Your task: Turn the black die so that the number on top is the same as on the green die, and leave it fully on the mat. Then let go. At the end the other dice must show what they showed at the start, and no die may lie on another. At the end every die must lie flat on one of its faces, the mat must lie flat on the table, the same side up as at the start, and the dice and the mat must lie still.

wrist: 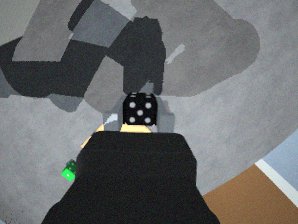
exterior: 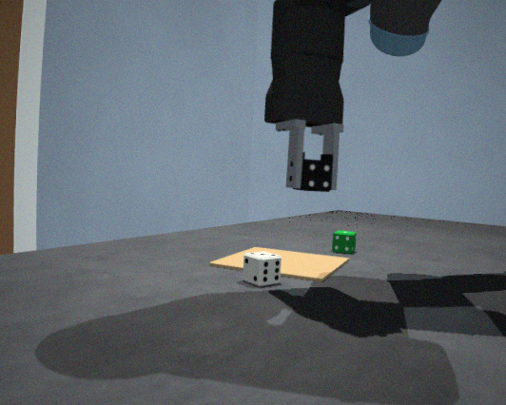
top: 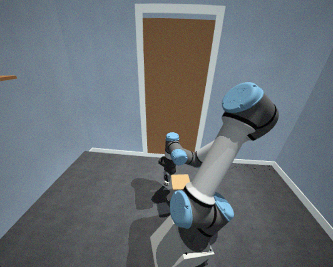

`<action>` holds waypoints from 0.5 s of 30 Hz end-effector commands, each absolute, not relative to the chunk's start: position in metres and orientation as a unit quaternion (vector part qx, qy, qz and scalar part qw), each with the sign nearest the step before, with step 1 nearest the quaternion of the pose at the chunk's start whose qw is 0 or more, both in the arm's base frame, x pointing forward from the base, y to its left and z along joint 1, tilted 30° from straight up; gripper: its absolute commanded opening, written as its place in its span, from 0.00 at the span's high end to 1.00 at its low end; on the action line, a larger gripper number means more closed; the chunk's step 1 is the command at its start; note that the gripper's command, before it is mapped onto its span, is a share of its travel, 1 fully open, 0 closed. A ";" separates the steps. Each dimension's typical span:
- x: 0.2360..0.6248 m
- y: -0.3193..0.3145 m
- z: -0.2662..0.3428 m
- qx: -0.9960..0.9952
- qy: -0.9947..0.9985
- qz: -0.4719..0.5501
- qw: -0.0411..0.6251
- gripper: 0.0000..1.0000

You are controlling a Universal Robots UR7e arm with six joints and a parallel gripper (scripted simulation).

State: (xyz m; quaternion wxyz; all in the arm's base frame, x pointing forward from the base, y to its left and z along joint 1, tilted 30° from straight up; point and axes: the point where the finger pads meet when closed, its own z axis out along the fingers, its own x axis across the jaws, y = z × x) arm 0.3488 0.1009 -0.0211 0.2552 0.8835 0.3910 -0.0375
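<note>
The claw (exterior: 312, 183) is hanging high over the floor, clamping the black die (exterior: 316, 175) between its fingertips; the die is showing four white pips toward the exterior camera; below, the tan mat (exterior: 297, 262) is lying flat, the white die (exterior: 262, 268) sitting at its 7 o'clock edge, the green die (exterior: 343, 241) just off its 2 o'clock corner.

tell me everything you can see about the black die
The black die is a small, matte-looking black cube with white pips. It hangs high in the air, clamped between the fingers of the gripper, well above the tan mat and touching nothing else. It sits square, not tilted. Its four-pip face shows in the exterior view, its five-pip face points upward in the wrist view.
</note>
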 end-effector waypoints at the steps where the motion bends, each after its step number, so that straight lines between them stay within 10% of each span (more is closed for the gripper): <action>1: 0.354 0.099 -0.018 0.914 0.312 -0.016 0.259 0.43; 15: 0.369 0.090 -0.010 0.958 0.119 0.037 0.256 0.43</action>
